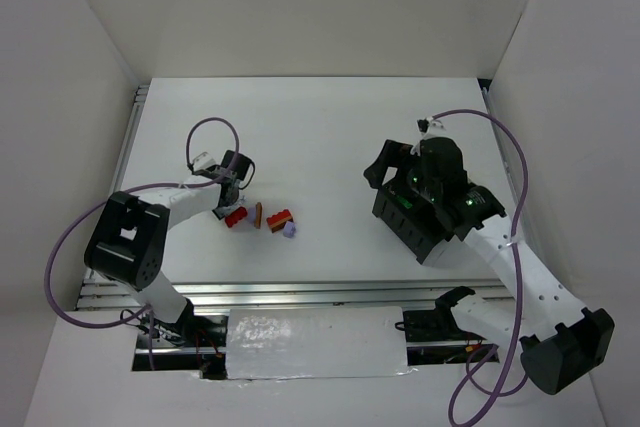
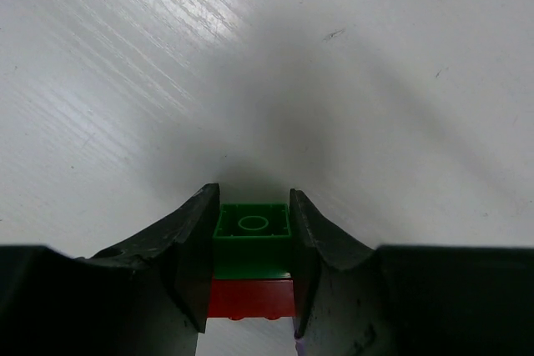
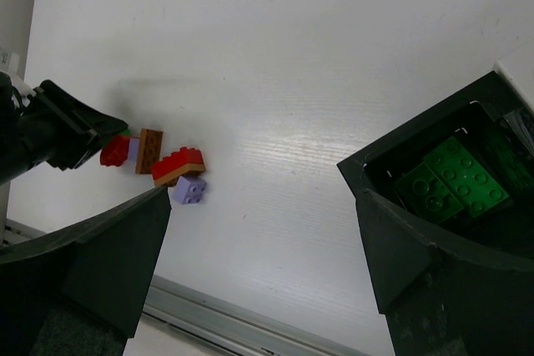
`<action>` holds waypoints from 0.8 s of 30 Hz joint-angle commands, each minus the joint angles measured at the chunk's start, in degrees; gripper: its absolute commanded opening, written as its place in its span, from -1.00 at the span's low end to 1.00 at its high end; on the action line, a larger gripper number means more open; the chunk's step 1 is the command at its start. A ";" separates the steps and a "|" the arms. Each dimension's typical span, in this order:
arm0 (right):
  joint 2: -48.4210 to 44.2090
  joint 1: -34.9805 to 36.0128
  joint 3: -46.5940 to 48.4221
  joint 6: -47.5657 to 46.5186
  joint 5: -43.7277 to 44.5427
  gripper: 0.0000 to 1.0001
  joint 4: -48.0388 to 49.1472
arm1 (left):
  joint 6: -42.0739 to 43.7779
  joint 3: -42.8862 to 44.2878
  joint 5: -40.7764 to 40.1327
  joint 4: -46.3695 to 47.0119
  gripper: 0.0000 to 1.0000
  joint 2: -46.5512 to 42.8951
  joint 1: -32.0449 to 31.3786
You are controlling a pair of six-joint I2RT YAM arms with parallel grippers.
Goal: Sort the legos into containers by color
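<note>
Looking in from the near edge of the white worktop (image 1: 330, 127), where both arm bases are bolted, the first things met are the loose legos, left of centre. A lavender lego (image 1: 289, 231) lies nearest, touching the right red lego (image 1: 281, 217) just behind it. Just to their left is a thin brown-orange lego (image 1: 259, 215), and left again the left red lego (image 1: 236, 216).

The left end effector (image 1: 232, 197) is down on this end of the cluster. Its wrist camera shows two dark fingers (image 2: 196, 248) clenched on a green lego (image 2: 251, 235), one finger on each side. The hollow underside faces the camera, and the left red lego is pressed against the green one on the side away from the camera. Whether the green lego rests on the worktop or is lifted cannot be told.

Well apart, on the right half of the worktop, sits the black block of containers (image 3: 392, 143). The right end effector (image 3: 259, 256) hangs over its edge, released, fingers spread wide with nothing between them. Its wrist camera looks into one cell, where green legos (image 3: 450, 177) lie together. The arm hides the other cells from above. Farther back, the worktop meets white walls (image 1: 300, 7).
</note>
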 commanded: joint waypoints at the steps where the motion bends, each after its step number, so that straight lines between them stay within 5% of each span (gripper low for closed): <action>1: 0.66 0.51 -0.54 -0.91 -0.34 0.99 2.81 | -0.50 -0.12 0.56 -0.41 -1.00 -1.53 0.42; 14: -0.84 1.21 -7.92 7.08 -21.57 0.99 20.37 | 13.03 -1.35 6.97 7.92 -1.00 -27.63 -4.94; 24: 5.93 12.63 -7.92 12.53 -19.86 0.94 35.58 | 10.58 5.33 11.45 10.21 -1.00 -28.08 -20.40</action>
